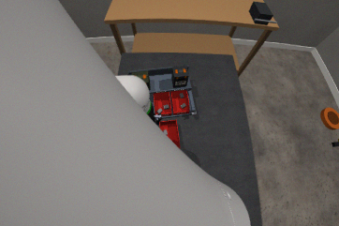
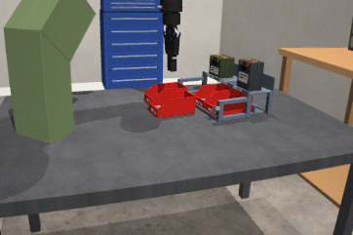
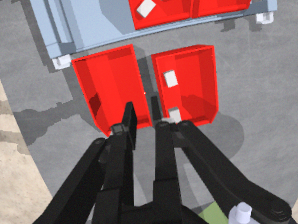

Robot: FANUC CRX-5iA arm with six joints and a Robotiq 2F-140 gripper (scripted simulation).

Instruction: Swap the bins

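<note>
In the wrist view two red open bins stand side by side on the dark table, in front of the grey shelf [image 3: 161, 26]. The left one is the empty bin [image 3: 109, 92]. The right one is the bin with parts [image 3: 186, 86] and holds small grey pieces. The shelf's left slot [image 3: 93, 26] is a bare gap. My gripper [image 3: 143, 108] hangs well above the two table bins, over the wall between them, fingers slightly apart and empty. It also shows in the exterior view [image 2: 172, 64], above the table bins [image 2: 171, 98].
Two dark boxes with orange tops [image 2: 236, 69] stand on the shelf's top board. The green robot pedestal [image 2: 44, 67] stands on the table's left side, with a blue drawer cabinet [image 2: 132, 38] behind. A wooden table [image 1: 187, 4] stands beyond. My arm hides the left of the top view.
</note>
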